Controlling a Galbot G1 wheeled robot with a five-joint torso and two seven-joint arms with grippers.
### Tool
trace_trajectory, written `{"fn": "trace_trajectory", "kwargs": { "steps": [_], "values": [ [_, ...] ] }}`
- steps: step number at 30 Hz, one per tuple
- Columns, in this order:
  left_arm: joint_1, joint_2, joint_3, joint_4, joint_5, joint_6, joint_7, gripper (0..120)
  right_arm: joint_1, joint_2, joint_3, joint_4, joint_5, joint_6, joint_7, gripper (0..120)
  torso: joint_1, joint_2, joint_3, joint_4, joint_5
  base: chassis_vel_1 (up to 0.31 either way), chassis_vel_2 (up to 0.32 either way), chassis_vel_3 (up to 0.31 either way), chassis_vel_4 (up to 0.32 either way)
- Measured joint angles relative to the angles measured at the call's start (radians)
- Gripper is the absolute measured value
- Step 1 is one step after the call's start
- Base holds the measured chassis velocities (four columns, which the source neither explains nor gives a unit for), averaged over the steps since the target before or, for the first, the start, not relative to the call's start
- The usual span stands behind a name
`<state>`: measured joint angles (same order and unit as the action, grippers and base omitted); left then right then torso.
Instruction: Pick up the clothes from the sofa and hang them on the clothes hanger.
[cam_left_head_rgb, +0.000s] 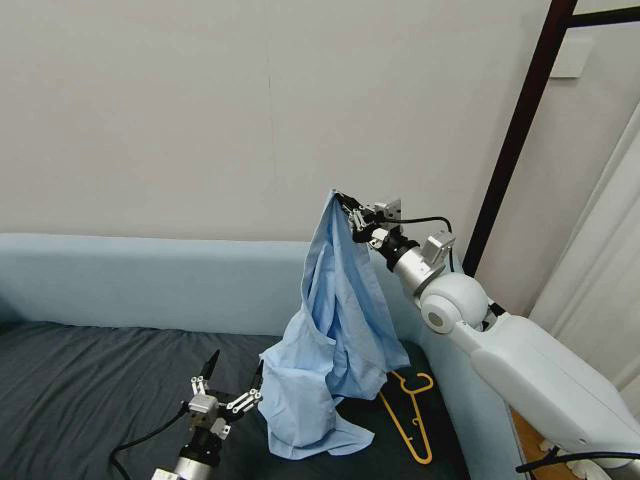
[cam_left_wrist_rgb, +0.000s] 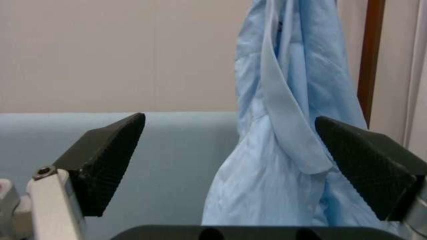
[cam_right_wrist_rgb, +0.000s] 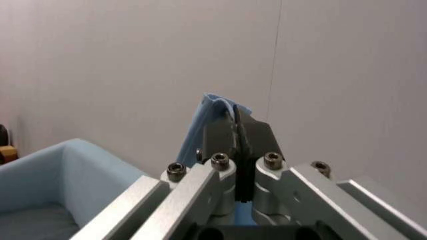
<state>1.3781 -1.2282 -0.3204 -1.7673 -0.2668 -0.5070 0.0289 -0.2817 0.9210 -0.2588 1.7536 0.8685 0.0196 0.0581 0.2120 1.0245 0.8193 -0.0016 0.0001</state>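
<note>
Sofa (cam_left_head_rgb: 90, 385): shirt (cam_left_head_rgb: 335, 335) is held up above it, clamped by right gripper (cam_left_head_rgb: 348, 210); hanger (cam_left_head_rgb: 424, 457) is laid on it; left gripper (cam_left_head_rgb: 236, 368) is spread open.

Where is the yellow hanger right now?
In the head view the yellow hanger lies on the dark sofa seat at the robot's right, beside the blue shirt's lower hem.
</note>
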Motion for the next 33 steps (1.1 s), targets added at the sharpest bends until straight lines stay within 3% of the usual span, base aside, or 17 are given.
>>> {"fn": "trace_trajectory", "kwargs": {
  "steps": [8, 12, 22, 33],
  "values": [
    [-0.164, 0.018, 0.124, 0.173, -0.013, 0.002, 0.051, 100, 0.031, 0.002, -0.032, -0.041, 0.012, 0.001, 0.003, 0, 0.0, 0.0, 0.0, -0.0001, -0.0002, 0.0, 0.0, 0.0, 0.0],
    [-0.23, 0.024, 0.176, 0.218, -0.035, 0.002, 0.069, 100, 0.039, 0.014, -0.038, -0.05, 0.014, 0.001, 0.003, 0, 0.0, 0.0, 0.0, 0.0, -0.0002, 0.0, 0.0, 0.0, 0.0],
    [-0.29, -0.022, 0.254, 0.249, -0.043, 0.039, 0.004, 100, 0.038, 0.032, -0.032, -0.055, 0.01, 0.0, 0.003, 0, 0.0, 0.0, 0.0, 0.0, -0.0001, 0.0, 0.0, 0.0, 0.0],
    [-0.305, -0.002, 0.284, 0.222, -0.084, 0.096, -0.057, 100, 0.018, 0.059, -0.007, -0.071, -0.031, 0.003, -0.006, 0, 0.0, 0.0, 0.0, 0.0001, -0.0001, 0.0, 0.0, 0.0, 0.0]
  ]
}}
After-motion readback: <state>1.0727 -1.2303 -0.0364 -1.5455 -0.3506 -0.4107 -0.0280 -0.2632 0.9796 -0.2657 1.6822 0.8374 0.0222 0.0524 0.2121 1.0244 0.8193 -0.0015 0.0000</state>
